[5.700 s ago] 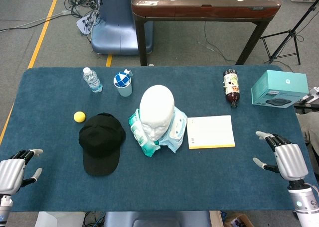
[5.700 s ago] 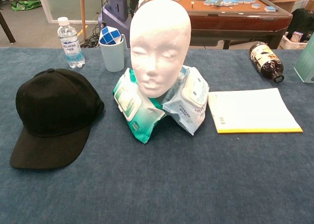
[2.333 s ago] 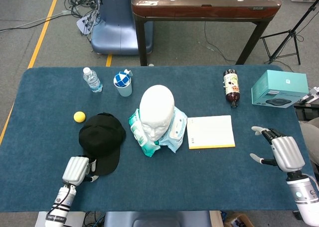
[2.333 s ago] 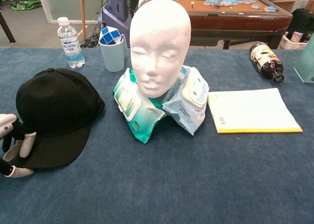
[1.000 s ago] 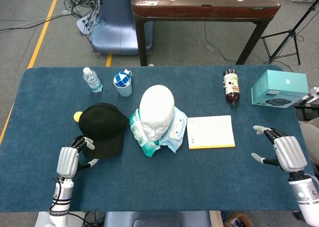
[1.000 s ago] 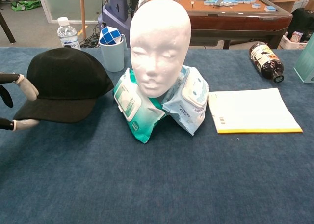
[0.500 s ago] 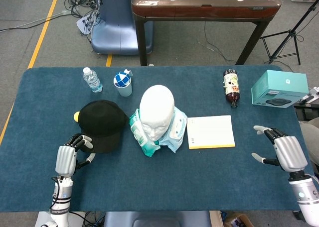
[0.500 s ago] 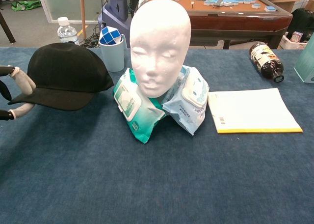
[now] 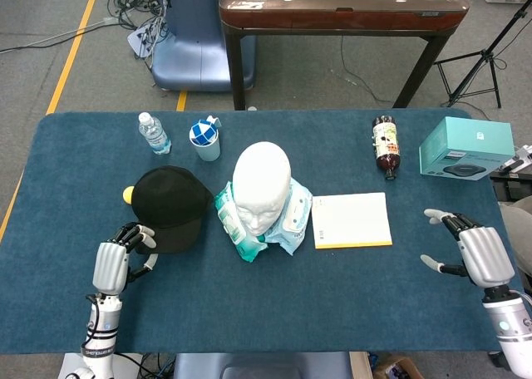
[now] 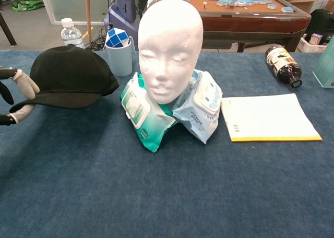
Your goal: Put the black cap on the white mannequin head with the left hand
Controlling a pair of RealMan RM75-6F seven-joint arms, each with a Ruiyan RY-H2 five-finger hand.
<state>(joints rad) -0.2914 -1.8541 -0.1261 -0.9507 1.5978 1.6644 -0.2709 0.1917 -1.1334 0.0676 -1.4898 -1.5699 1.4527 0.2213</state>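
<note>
Head view: left of centre, the left hand (image 9: 112,263) pinches the brim of the black cap (image 9: 169,206), its soft domed crown sitting left of the smooth white mannequin head (image 9: 261,185). Lower right, the right hand (image 9: 478,254) hovers with fingers spread, holding nothing.

Chest view: at the left edge, fingers (image 10: 25,86) clamp the flat brim, and the cap (image 10: 70,76) is lifted beside the head (image 10: 169,47).
</note>
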